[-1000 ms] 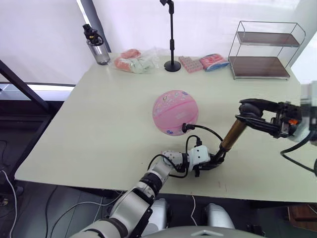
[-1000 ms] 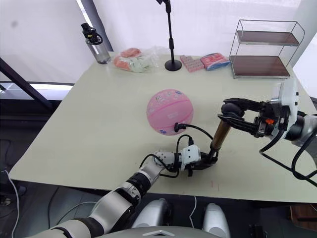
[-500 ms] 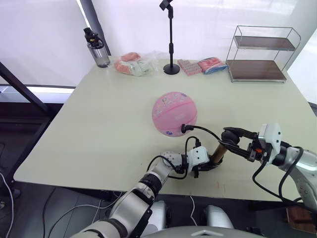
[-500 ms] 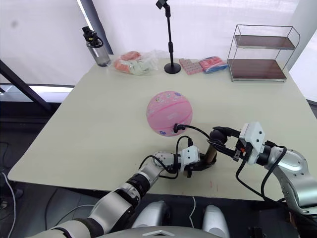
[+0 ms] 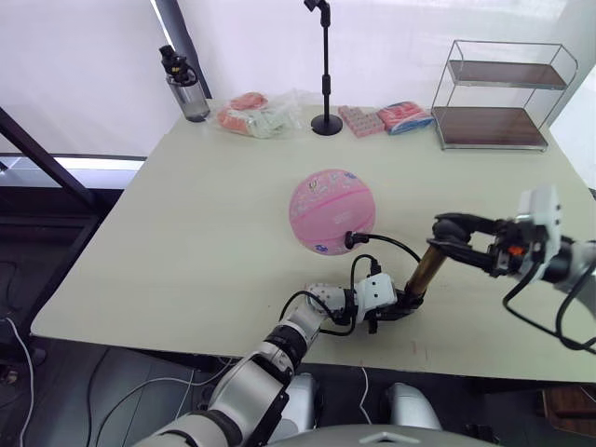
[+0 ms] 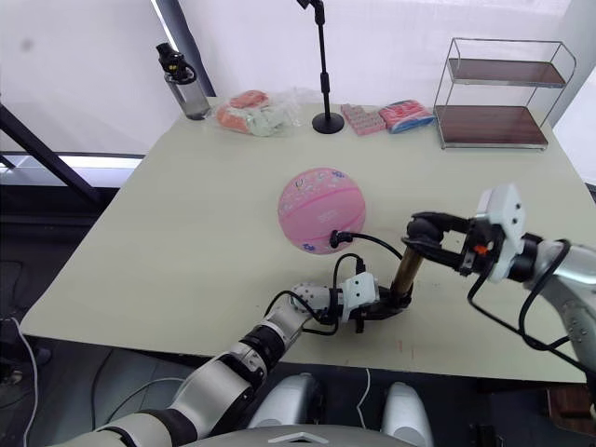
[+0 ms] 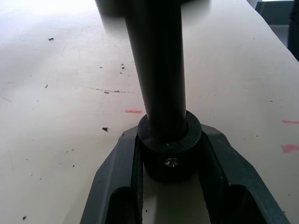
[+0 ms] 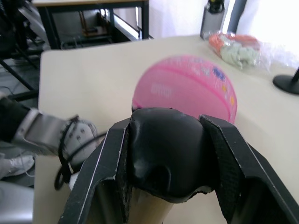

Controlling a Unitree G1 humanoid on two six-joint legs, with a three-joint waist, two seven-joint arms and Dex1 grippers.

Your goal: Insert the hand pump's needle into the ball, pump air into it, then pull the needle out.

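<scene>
The pink ball (image 5: 331, 210) rests mid-table. The hand pump (image 5: 426, 268) stands tilted near the front edge, its bronze cylinder leaning to the right. My left gripper (image 5: 395, 305) is shut on the pump's black base cap (image 7: 169, 149). My right gripper (image 5: 450, 228) is shut on the black handle (image 8: 167, 149) at the top. The black hose (image 5: 391, 244) loops from the base to a small black fitting (image 5: 351, 240) pressed against the ball's near side. The needle is hidden inside the ball.
Along the far edge stand a water bottle (image 5: 184, 86), a bag of soft items (image 5: 256, 116), a black stand (image 5: 326, 70), colourful packets (image 5: 384, 118) and a wire shelf (image 5: 498, 95). The table's front edge (image 5: 279, 358) lies just below the left gripper.
My right gripper pushed the handle down toward the pump's body, then lifted it part of the way back up. The left gripper and ball stayed put.
</scene>
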